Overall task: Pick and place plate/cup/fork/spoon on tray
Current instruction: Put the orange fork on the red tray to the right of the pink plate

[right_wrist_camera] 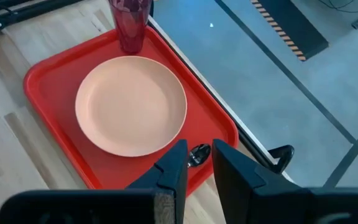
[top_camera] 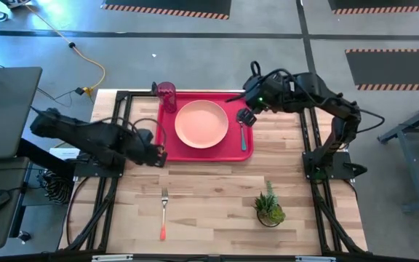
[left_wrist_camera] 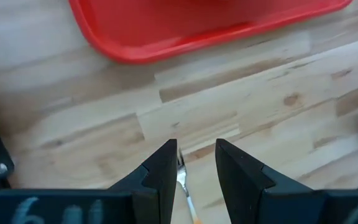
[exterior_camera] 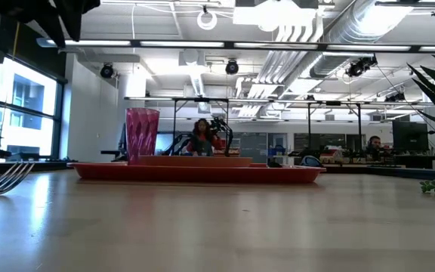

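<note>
Fork left to be fetched by the left gripper.

The fork (top_camera: 163, 212) lies lengthwise at lower centre, below the narrowly parted, empty left gripper (top_camera: 160, 154); the tray (top_camera: 246, 151) sits above.

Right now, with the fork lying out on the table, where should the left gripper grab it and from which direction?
Probably the fork's orange-red handle, from straight above. It lies flat on bare wood, tines toward the tray, so fingers closing across its narrow width should catch it. The left gripper hangs by the tray's near corner.
</note>
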`<control>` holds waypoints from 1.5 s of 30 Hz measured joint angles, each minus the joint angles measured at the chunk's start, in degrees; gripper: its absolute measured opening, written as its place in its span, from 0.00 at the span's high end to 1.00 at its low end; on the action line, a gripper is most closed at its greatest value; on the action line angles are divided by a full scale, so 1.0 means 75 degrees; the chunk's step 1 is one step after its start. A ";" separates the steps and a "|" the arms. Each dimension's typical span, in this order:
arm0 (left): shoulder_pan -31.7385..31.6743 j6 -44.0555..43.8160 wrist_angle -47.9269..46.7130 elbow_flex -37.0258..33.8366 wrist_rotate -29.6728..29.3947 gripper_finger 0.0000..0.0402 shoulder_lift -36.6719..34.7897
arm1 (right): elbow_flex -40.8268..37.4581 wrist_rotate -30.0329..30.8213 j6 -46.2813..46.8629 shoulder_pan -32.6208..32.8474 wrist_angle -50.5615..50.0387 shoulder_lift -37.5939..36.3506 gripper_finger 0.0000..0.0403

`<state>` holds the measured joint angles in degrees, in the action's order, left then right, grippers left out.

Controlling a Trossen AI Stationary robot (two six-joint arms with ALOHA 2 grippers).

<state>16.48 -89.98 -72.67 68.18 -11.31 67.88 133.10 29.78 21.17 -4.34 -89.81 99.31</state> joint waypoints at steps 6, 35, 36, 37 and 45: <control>0.0663 -0.1267 0.0019 0.0000 0.0026 0.75 0.0748 | 0.0000 -0.0181 -0.0463 -0.0125 0.0002 -0.0006 0.83; 0.2722 -0.5504 0.1430 0.0000 0.0510 0.75 0.3482 | 0.0000 -0.0169 -0.0895 -0.0125 0.0162 -0.0003 0.83; 0.2729 -0.5559 0.1496 0.0000 0.0565 0.75 0.3557 | -0.0002 -0.0169 -0.0895 -0.0125 0.0162 -0.0003 0.83; 0.2729 -0.5579 0.1595 0.0000 0.0619 0.75 0.3633 | -0.0003 -0.0170 -0.0895 -0.0125 0.0162 -0.0003 0.83; 0.2726 -0.5600 0.2076 0.0000 0.0697 0.75 0.4168 | -0.0003 -0.0169 -0.0895 -0.0125 0.0159 0.0000 0.83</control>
<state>36.93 -131.98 -57.10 68.18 -6.09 99.14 133.08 28.51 14.46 -5.28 -88.62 99.31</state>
